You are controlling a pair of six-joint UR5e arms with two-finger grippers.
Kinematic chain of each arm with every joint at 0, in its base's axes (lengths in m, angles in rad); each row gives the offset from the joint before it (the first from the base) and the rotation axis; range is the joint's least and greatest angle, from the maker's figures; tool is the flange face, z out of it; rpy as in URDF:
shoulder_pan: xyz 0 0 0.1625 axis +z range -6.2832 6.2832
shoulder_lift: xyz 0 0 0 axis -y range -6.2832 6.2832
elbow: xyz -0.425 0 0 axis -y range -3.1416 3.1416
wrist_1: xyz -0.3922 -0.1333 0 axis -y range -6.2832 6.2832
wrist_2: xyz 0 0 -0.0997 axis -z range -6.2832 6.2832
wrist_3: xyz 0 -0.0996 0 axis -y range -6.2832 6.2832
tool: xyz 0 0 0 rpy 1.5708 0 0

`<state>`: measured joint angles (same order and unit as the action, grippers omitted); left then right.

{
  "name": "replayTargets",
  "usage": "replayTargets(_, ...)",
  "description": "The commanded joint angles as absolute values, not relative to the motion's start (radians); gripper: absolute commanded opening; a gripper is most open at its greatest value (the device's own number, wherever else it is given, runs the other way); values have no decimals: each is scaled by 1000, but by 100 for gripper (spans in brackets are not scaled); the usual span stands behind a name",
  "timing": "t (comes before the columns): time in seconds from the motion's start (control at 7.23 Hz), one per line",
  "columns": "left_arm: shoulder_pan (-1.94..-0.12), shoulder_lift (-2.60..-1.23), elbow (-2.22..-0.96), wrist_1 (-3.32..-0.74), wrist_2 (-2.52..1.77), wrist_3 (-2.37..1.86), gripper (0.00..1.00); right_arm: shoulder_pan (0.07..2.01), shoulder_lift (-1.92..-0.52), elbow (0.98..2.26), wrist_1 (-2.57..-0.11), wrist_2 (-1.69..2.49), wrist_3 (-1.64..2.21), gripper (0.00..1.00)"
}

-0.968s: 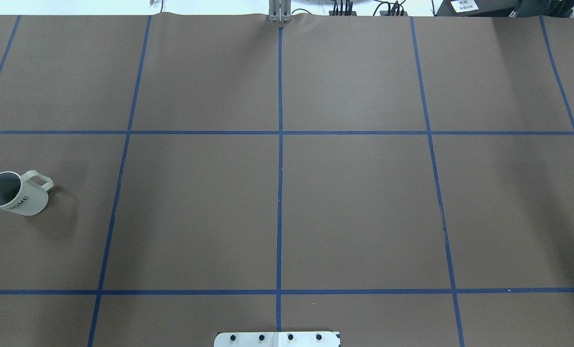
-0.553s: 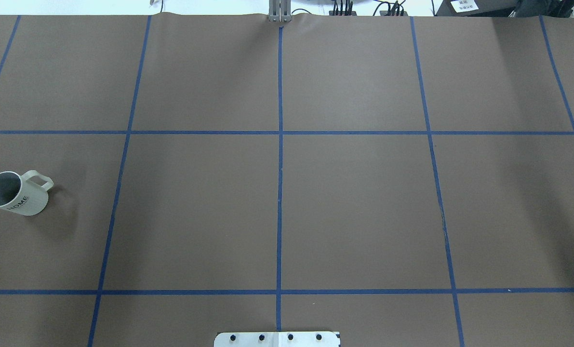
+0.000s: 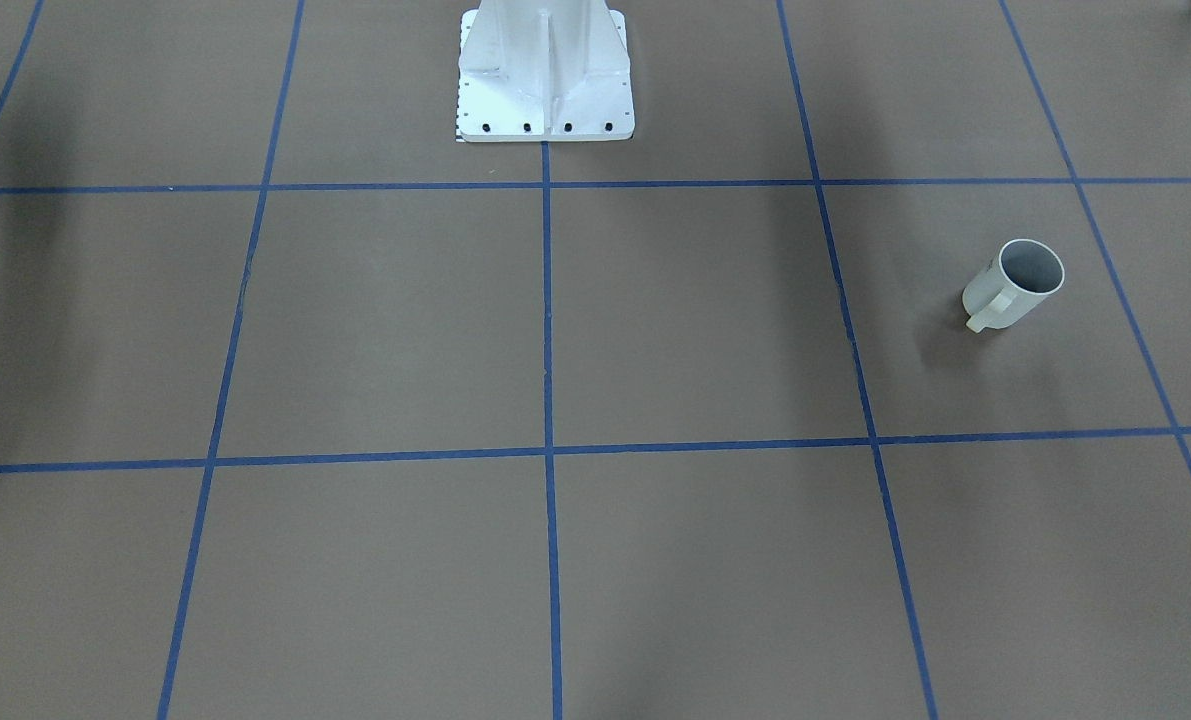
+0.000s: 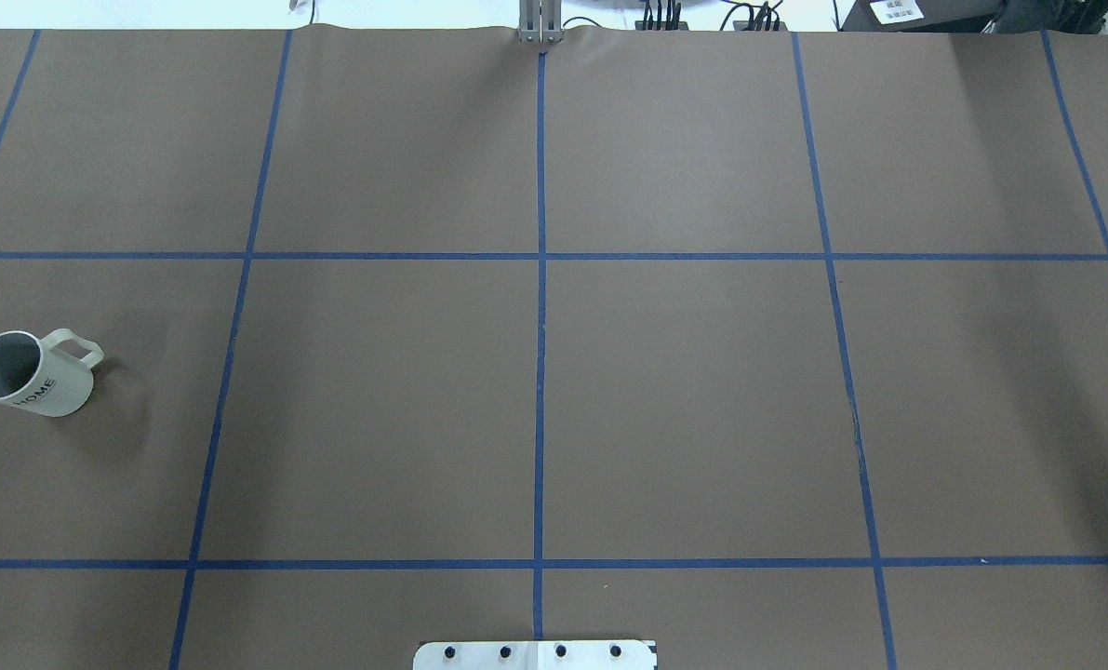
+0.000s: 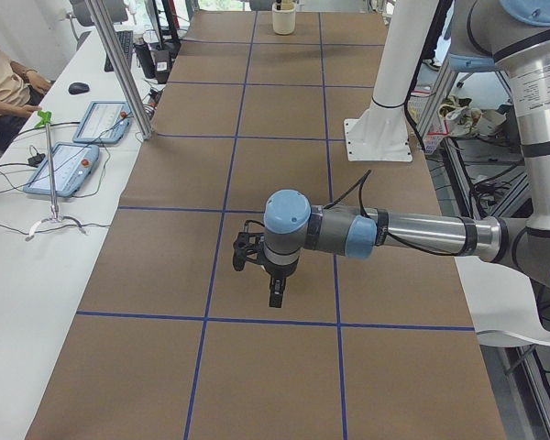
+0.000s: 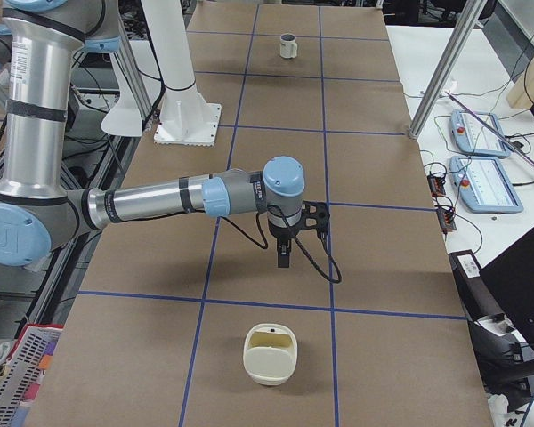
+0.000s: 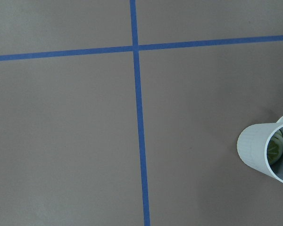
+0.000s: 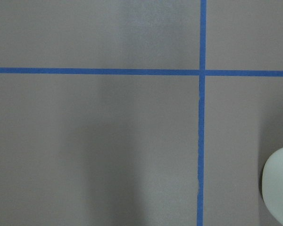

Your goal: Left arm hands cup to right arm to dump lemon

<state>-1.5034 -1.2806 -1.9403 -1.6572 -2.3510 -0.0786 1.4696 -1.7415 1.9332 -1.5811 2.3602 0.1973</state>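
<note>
The cup (image 4: 28,375) is a white mug standing upright at the table's left edge, handle towards the far side; it also shows as the cup (image 3: 1015,285) and, far off, the cup (image 6: 288,44). In the left wrist view the cup (image 7: 257,149) sits at the right edge with the yellowish-green lemon (image 7: 275,147) inside it. My left gripper (image 5: 274,295) hangs above the table near its left end; the cup is below it, to one side. My right gripper (image 6: 283,258) hangs over the right end. Both show only in side views, so I cannot tell whether they are open or shut.
A cream-white container (image 6: 269,354) stands on the table's right end, beyond my right gripper, and shows at the right wrist view's edge (image 8: 279,188). The white robot base (image 3: 545,70) stands mid-table. A side desk with control pendants (image 5: 73,156) and a seated person (image 5: 0,82) flank the table.
</note>
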Motion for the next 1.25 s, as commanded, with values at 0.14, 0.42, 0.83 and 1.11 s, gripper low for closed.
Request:
replayTargets(0.14,-1399,-1339,-1939,-1661,-2368,-176,100,1470,-1743,1931,-1580,2394,198,100)
replayTargets(0.42,-1286,-1351,-1936,-1719,-2358,-282,100,1470,-1741,1939,-1577,2395,198,100)
replayTargets(0.83,-1105,-1428,-1886,-1759,-2271,-463,100,1466,-1741,1930,-1551,2393,198,100)
replayTargets(1.11,-1104,-1462,-1817,-1797,-2272,-456,99,1457,-1740,1925,-1551,2393,199,100)
